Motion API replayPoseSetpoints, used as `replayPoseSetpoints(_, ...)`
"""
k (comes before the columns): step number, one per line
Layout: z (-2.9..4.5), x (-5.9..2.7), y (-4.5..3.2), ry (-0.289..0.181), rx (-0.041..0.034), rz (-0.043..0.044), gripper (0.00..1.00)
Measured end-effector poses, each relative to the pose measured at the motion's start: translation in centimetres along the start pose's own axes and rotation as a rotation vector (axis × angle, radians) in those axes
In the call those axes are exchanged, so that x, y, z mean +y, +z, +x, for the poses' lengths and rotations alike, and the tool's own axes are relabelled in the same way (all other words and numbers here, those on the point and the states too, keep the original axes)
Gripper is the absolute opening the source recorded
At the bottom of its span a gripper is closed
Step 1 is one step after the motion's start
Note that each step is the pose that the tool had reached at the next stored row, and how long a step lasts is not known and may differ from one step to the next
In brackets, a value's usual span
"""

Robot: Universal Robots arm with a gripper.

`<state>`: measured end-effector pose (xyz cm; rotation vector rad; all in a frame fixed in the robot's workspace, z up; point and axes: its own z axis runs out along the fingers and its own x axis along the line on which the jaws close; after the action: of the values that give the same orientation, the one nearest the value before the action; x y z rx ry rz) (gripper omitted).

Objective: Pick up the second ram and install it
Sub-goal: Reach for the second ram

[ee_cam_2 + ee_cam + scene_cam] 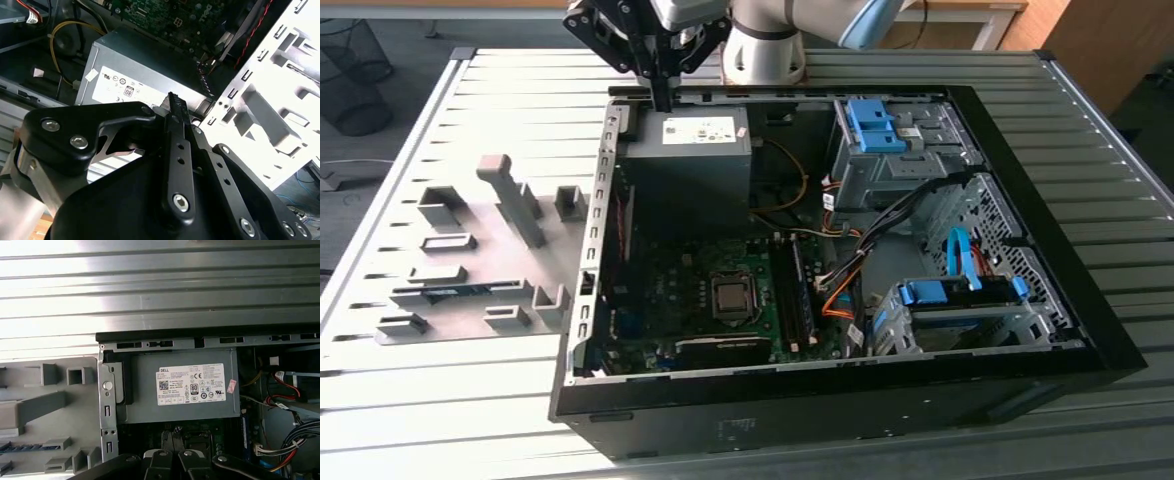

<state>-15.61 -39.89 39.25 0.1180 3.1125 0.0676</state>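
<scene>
lying half-hidden between grey holders, second ram untouched.

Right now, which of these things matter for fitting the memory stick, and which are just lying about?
For the job:
second ram, lying in the grey holders
black motherboard slots
end effector, over the computer case rim

Just lying about:
power supply
blue drive bracket
cables
wire bin
</scene>
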Motion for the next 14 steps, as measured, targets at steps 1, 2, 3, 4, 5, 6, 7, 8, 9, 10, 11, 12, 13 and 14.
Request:
replayPoseSetpoints(1,0.03,0.0,0.0,0.0,0.0,0.0,0.11)
replayPoseSetpoints(2,0.06,0.0,0.0,0.0,0.0,0.0,0.11)
replayPoseSetpoints(3,0.11,-0.01,0.0,0.0,0.0,0.0,0.11)
replayPoseSetpoints(4,0.15,-0.01,0.0,0.0,0.0,0.0,0.11)
replayPoseSetpoints(5,0.21,-0.02,0.0,0.0,0.0,0.0,0.11)
replayPoseSetpoints(6,0.26,-0.02,0.0,0.0,0.0001,0.0,0.11)
replayPoseSetpoints(7,0.33,-0.03,0.0,0.0,0.0,0.0,0.11)
replayPoseSetpoints(8,0.41,-0.03,0.0,0.0,0.0001,0.0,0.11)
replayPoseSetpoints(9,0.5,-0.04,0.0,0.0,0.0,0.0,0.11)
replayPoseSetpoints(10,0.61,-0.04,0.0,0.0,0.0,0.0,0.11)
replayPoseSetpoints(11,0.71,-0.05,0.0,0.0,0.0,0.0,0.11)
replayPoseSetpoints(12,0.81,-0.06,-0.01,0.0,0.0,0.0,0.11)
replayPoseSetpoints(13,0.9,-0.07,-0.01,0.0,0.0,0.0,0.11)
replayPoseSetpoints(14,1.0,-0.07,-0.01,0.0,0.0,0.0,0.11)
